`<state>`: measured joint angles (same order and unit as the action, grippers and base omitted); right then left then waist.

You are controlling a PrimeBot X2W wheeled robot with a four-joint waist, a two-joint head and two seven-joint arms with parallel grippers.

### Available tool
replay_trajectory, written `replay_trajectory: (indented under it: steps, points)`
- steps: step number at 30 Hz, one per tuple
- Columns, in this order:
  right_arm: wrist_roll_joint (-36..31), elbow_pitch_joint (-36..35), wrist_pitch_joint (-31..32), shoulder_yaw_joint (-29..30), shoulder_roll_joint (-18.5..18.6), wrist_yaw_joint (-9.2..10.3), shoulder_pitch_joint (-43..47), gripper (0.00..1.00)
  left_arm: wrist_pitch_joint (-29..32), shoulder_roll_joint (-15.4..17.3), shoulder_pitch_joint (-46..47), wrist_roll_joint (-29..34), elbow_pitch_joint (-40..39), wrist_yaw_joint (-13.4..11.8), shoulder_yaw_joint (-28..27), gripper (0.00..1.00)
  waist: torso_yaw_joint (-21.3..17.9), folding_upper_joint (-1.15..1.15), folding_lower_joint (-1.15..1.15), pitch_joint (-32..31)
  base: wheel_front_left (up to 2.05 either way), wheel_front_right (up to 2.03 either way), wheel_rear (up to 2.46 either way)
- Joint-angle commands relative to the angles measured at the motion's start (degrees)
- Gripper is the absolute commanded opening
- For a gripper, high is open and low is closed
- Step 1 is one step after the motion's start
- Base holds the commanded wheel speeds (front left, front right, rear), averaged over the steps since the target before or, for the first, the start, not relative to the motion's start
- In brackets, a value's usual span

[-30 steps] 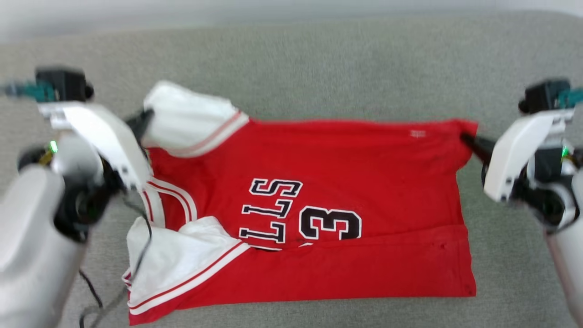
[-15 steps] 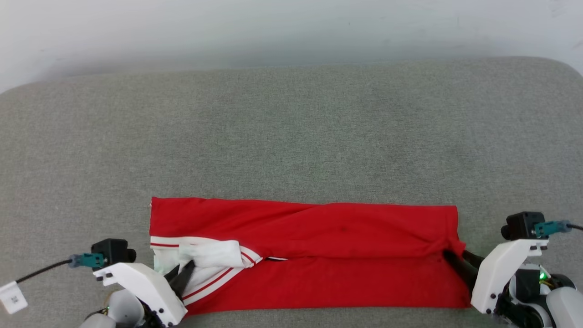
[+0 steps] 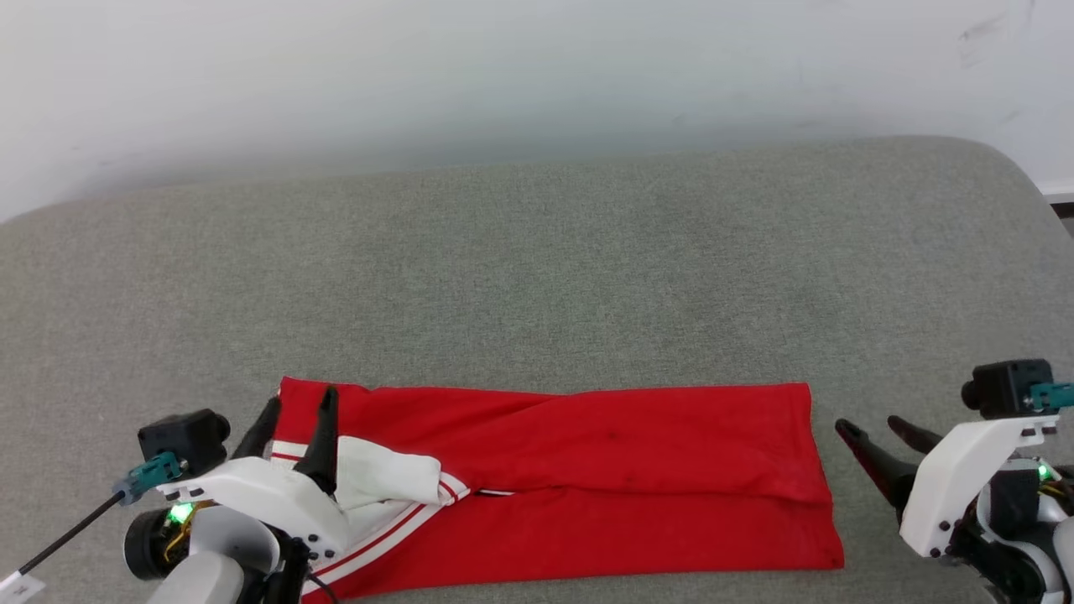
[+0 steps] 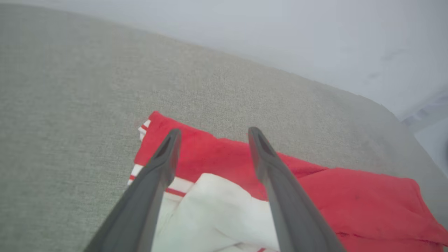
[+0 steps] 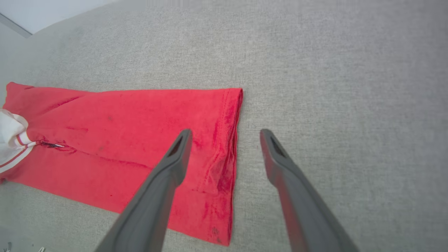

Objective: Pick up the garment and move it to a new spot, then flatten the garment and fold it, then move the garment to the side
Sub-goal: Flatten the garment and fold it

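1. The garment lies as a long, narrow folded band on the near part of the grey padded surface. Its length runs from left to right in front of the robot.
2. I judge it to be light, soft and limp. It will sag and drape when it is lifted, and the folded layers may slide apart if only the top layer is taken.
3. The left end is the untidy one: a white sleeve with striped trim lies bunched there on top of the red cloth.
4. The right end is a clean stack of hem edges, which the right wrist view shows clearly.
5. The best places to take hold are probably the two short ends. All layers should be pinched together so that the fold does not open.
6. The left fingers are spread apart over the left end, above the red corner and the white sleeve. Nothing is between them. They do not touch the cloth.
7. The right fingers are also spread apart and hold nothing.
8. In the head view they are just beside the right end, over the bare surface, and they point towards the hem.
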<state>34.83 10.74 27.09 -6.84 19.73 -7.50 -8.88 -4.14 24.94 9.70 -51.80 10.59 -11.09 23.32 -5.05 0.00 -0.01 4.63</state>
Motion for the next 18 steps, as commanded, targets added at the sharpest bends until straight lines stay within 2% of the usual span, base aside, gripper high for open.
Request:
replay_trajectory:
  steps: [1,6,12,18]
  points:
    - [-0.6,-0.63,0.72,0.76,0.47,0.02,-0.78,1.0,-1.29,0.54,0.71,1.71,-0.69,-0.79,0.23,1.0,-0.1,0.0,0.01,-0.4,0.0,0.0,0.0]
    - [-1.53,-1.85,5.69,4.19,0.87,0.02,-1.88,1.0,-6.57,0.27,1.26,7.56,-4.13,-4.28,1.12,1.0,0.39,0.0,0.01,-0.73,0.0,0.0,0.0]
    - [-3.72,-1.67,14.61,8.19,0.01,0.02,-1.87,1.0,-9.94,-0.92,1.37,13.48,-8.22,-7.08,1.81,1.0,2.55,0.0,0.01,0.49,0.0,0.0,0.0]
    - [-4.99,-0.11,18.61,9.48,-2.8,0.02,-1.73,1.0,-10.81,-2.79,2.06,16.65,-11.02,-7.43,1.68,1.0,5.66,0.0,0.01,3.2,0.0,0.0,0.0]
